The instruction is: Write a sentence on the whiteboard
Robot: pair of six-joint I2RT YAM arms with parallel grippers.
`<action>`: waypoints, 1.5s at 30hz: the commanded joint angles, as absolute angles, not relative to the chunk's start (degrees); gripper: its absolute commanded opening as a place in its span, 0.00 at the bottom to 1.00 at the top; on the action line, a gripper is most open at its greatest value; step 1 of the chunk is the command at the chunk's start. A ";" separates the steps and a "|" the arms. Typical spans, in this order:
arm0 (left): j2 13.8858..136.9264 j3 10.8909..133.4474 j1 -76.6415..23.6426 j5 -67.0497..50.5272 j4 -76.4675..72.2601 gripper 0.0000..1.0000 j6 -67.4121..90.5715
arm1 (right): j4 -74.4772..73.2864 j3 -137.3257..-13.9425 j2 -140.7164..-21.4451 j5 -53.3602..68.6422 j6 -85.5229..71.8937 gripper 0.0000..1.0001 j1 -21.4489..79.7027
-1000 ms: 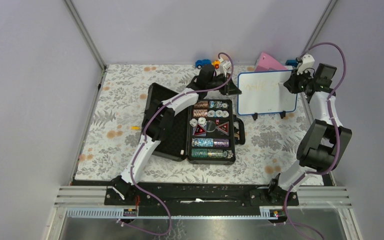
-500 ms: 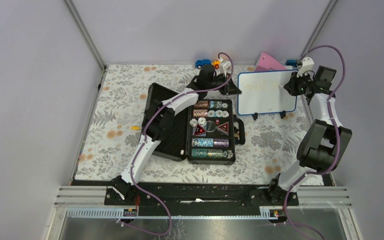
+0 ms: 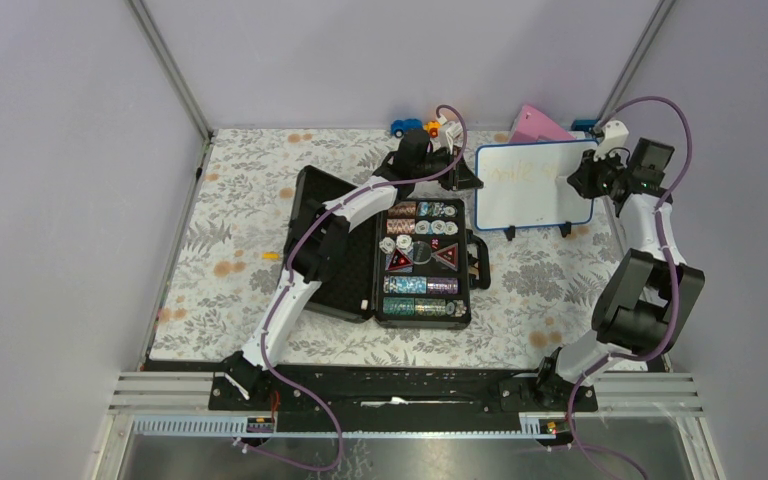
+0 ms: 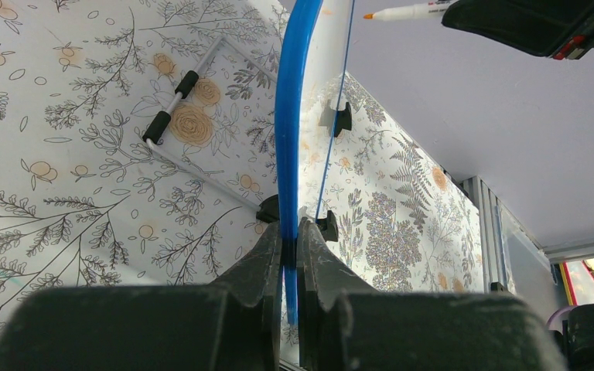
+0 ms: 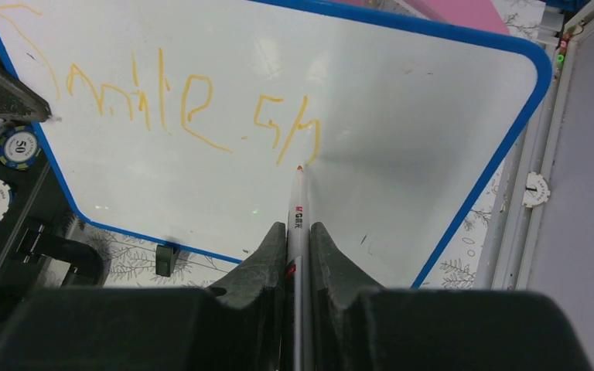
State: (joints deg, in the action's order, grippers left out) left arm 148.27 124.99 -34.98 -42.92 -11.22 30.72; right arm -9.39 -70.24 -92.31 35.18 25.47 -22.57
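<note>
The whiteboard (image 3: 535, 190) stands upright on its black feet at the back right of the table. My left gripper (image 3: 468, 178) is shut on its blue left edge (image 4: 288, 116), with the frame pinched between the fingers (image 4: 267, 255). My right gripper (image 3: 580, 180) is shut on a white marker (image 5: 298, 212). The marker's orange tip is just off the board at the end of the sentence (image 5: 186, 100), pale orange handwriting across the upper half. In the left wrist view the marker (image 4: 410, 11) pokes in from the top right towards the board's face.
An open black case (image 3: 340, 250) of poker chips lies left of the board, close to its lower left corner. A pink wedge (image 3: 538, 122) stands behind the board. Toy cars (image 3: 415, 126) sit by the back wall. An enclosure post (image 3: 640, 50) rises near my right arm.
My right gripper has shifted slightly along the board with the marker, and its wrist has shifted slightly towards the front. The left gripper has stayed in place on the board's edge.
</note>
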 commanded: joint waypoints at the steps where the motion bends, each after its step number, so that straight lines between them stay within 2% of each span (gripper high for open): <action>1: 149.20 125.53 -35.24 -41.67 -12.16 0.00 29.36 | -9.05 -73.96 -90.08 36.43 24.43 0.00 -23.74; 20: 149.46 125.68 -35.31 -41.84 -12.58 0.00 29.79 | -8.79 -78.63 -96.25 36.95 23.47 0.00 -23.64; 45: 149.64 125.92 -35.23 -41.77 -12.48 0.00 29.56 | -8.28 -79.56 -97.90 34.16 24.36 0.00 -23.38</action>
